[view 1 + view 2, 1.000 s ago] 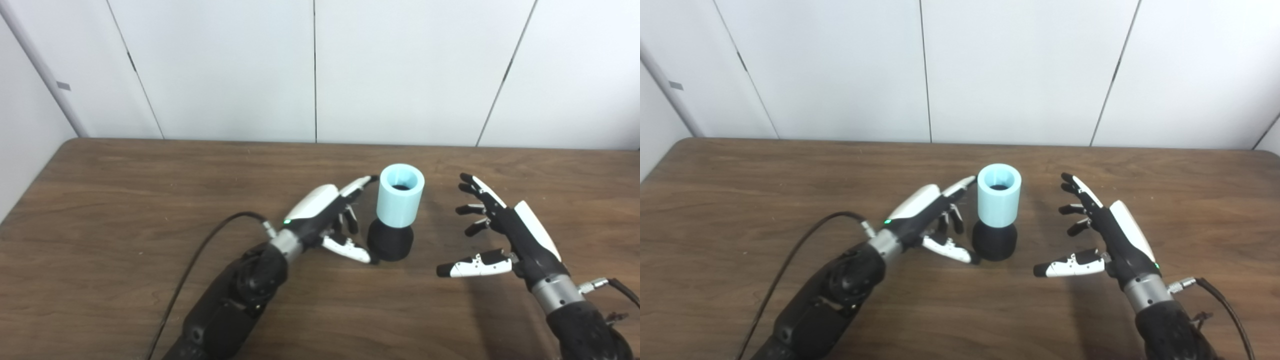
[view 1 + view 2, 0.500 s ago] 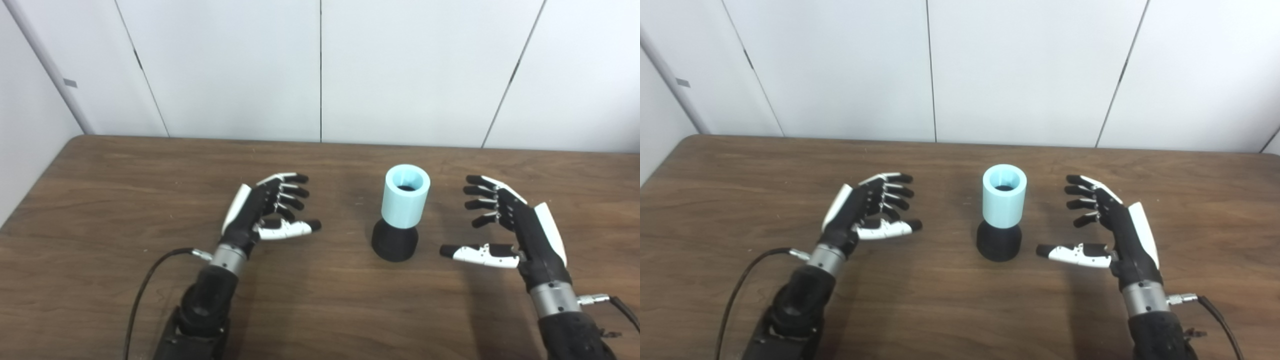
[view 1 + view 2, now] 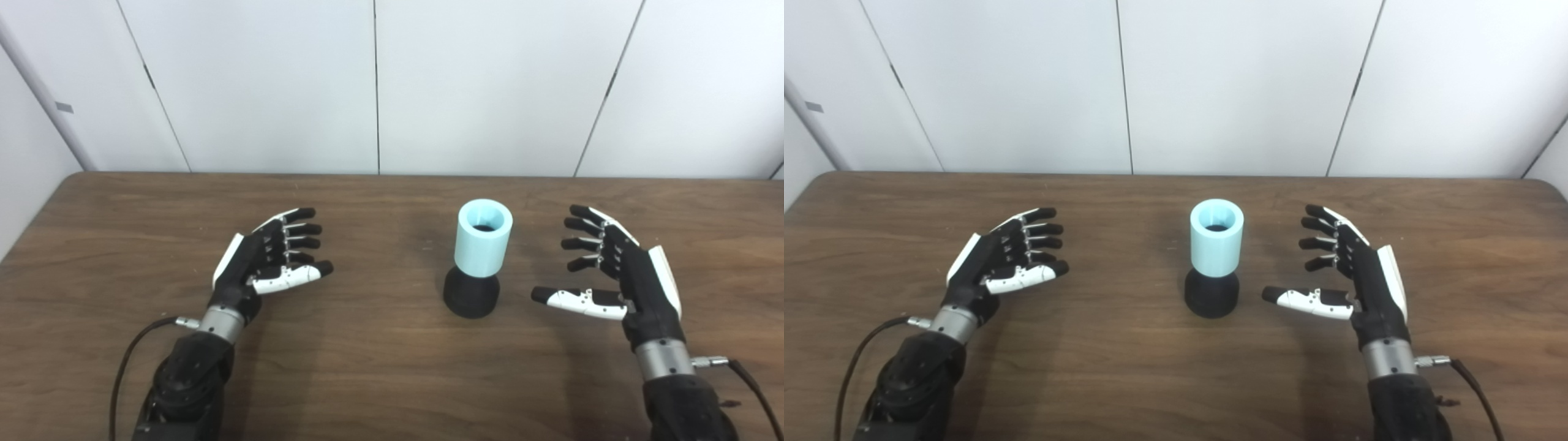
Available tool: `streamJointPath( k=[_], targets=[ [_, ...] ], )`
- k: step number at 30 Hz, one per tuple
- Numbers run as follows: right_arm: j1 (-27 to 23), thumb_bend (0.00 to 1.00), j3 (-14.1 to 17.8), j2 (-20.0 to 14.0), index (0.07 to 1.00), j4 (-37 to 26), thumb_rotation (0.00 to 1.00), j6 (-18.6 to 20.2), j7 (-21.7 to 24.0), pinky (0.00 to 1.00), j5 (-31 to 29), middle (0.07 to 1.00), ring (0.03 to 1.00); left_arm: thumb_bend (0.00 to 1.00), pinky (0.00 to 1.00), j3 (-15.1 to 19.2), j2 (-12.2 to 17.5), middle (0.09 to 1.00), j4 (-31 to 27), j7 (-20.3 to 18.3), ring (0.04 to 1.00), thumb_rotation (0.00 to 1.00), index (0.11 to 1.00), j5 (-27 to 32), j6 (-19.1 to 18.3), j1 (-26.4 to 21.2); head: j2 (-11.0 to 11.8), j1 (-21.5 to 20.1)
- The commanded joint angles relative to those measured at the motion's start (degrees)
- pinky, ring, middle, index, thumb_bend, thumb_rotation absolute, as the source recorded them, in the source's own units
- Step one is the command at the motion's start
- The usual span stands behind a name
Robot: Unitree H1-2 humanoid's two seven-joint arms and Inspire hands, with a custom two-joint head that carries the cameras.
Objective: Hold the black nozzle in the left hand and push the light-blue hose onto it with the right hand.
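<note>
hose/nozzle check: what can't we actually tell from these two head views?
- How far the light-blue hose is seated on the black nozzle: in both views the hose wall covers the joint.
- Inside the hose bore: only a dark patch shows, too small to read.
- Palms of the left hand and right hand: partly hidden behind their own fingers.
- Both forearms: cut off by the bottom edge.

The hose (image 3: 484, 237) was light blue, plain, with a dark opening at its top. The nozzle (image 3: 470, 296) beneath it was matte black. The desk (image 3: 380, 367) was dark brown with wood grain streaks. The left hand (image 3: 263, 263) and right hand (image 3: 618, 275) were black with white panels and silver wrists. The wall panels (image 3: 478, 86) were plain white with dark seams.
</note>
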State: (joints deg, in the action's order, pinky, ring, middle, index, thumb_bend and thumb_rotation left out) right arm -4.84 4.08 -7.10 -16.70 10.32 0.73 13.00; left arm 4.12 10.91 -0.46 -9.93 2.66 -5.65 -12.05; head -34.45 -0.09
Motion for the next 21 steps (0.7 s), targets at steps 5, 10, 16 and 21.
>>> streamJointPath(
  k=[5, 10, 16, 21],
  targets=[
    [-0.5, 0.72, -0.1, -0.2, 0.825, -0.9, 0.08, -2.3, -1.8, 0.56, 0.6, 0.796, 0.702, 0.77, 0.56, -1.4, 0.9, 0.711, 0.1, 0.1, 0.677, 0.04, 0.722, -1.1, 4.5, -1.7, 0.1, -1.1],
    [-0.3, 0.72, -0.2, -0.5, 0.828, -0.6, 0.08, -2.6, -2.1, 0.56, 1.1, 0.797, 0.703, 0.77, 0.58, -1.9, 1.1, 0.713, 0.1, 0.5, 0.677, 0.05, 0.728, -2.2, 4.9, -1.6, 0.2, -1.0],
    [-0.1, 0.72, -0.2, -0.6, 0.828, -1.1, 0.08, -2.5, -2.0, 0.56, 1.1, 0.798, 0.704, 0.77, 0.58, -1.7, 0.9, 0.715, 0.1, 0.8, 0.679, 0.05, 0.728, -2.4, 5.2, -1.5, 0.2, -0.9],
    [-0.1, 0.72, -0.3, -0.5, 0.827, -1.0, 0.09, -2.7, -2.0, 0.56, 1.2, 0.797, 0.703, 0.77, 0.58, -1.6, 0.7, 0.715, 0.5, 1.0, 0.681, 0.05, 0.73, -2.3, 5.4, -1.4, 0.5, -1.2]
  ],
)
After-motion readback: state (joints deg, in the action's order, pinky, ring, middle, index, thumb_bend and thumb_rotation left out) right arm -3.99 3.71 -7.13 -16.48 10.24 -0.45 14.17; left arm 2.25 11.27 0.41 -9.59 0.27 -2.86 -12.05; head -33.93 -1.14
